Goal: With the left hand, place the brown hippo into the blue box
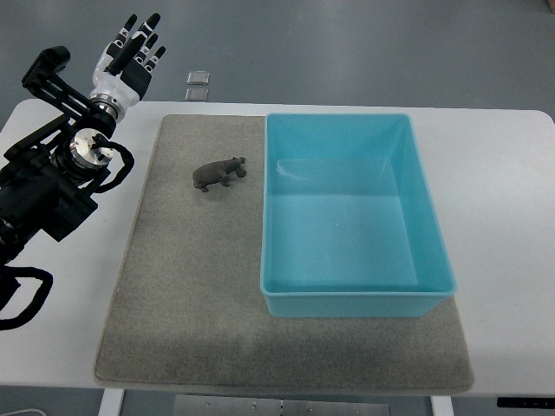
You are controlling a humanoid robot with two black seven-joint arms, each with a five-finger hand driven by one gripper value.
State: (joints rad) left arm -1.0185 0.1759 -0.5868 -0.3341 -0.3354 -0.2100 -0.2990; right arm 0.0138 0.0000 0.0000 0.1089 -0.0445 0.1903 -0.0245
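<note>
Brown hippo (pixel 220 173) apart from left hand (pixel 130 54)

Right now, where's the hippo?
In the top view the hippo stands on the mat, just left of the blue box and outside it, right of the left hand.

grey mat (pixel 173 286), white table (pixel 503 217), perhaps floor sockets (pixel 198 85)

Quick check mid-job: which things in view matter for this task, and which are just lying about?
Job: hippo, blue box, left robot hand, open, raised beyond the table's far-left corner.
Lying about: grey mat, two small squares on the floor, table.
</note>
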